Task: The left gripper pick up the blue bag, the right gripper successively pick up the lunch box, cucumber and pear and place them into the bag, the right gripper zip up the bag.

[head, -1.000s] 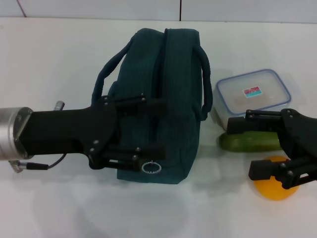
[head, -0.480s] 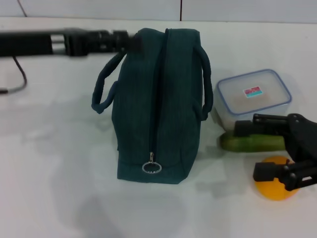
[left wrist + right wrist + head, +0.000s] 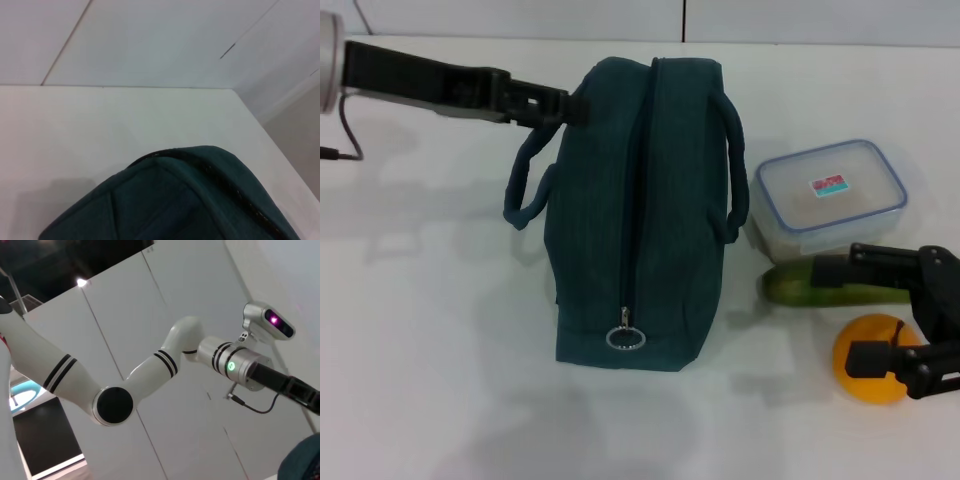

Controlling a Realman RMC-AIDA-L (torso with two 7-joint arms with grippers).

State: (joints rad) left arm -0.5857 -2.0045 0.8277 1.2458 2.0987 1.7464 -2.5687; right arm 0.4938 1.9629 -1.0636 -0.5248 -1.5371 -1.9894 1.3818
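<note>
The blue bag (image 3: 640,200) stands upright in the middle of the table, its zip closed and the ring pull (image 3: 625,338) at the near end. My left gripper (image 3: 572,105) reaches in from the far left and meets the bag's far left corner, by the handle (image 3: 525,175). The left wrist view shows only the bag's top (image 3: 190,200). To the right lie the lunch box (image 3: 830,190), the cucumber (image 3: 815,287) and the pear (image 3: 868,330). My right gripper (image 3: 853,305) hovers open over the cucumber and pear, holding nothing.
The table (image 3: 430,330) is white with a white wall behind. The right wrist view shows my left arm (image 3: 150,370) reaching across and a corner of the bag (image 3: 305,460).
My left arm has left the bag's near left side and swung to its far left corner. The right gripper has drifted slightly right and toward me. The bag has not moved.
</note>
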